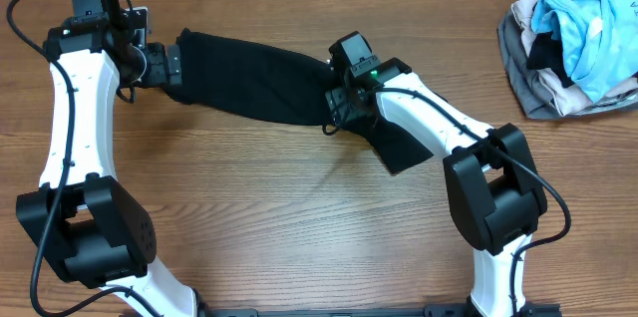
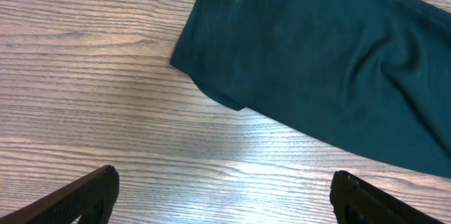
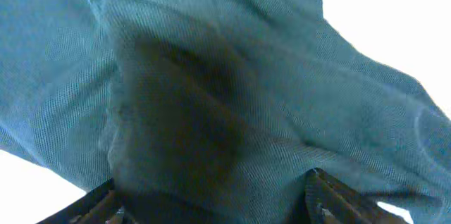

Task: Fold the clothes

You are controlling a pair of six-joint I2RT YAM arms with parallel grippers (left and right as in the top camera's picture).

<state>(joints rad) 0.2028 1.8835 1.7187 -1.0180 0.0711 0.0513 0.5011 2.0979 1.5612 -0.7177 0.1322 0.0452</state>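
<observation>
Item: clothes (image 1: 254, 83), black, flat on the tabletop (image 1: 259, 207), nearer its far edge. Long axis runs left to right, right end slanting toward the near edge. Left gripper (image 2: 222, 182): jaws wide apart over bare wood at the left end. Right gripper (image 3: 211, 192): jaws spread, pressed into the fabric.

Left end effector (image 2: 224, 175), right end effector (image 3: 210, 180), open

From overhead, part of the right side of the black garment (image 1: 254, 83) is covered by the right arm (image 1: 419, 118). The right gripper (image 3: 208, 206) is clipped at the bottom edge and buried in cloth, so tbh a pinch can't be made out. The pile of clothes (image 1: 573, 43) is chopped off at the right edge.
</observation>
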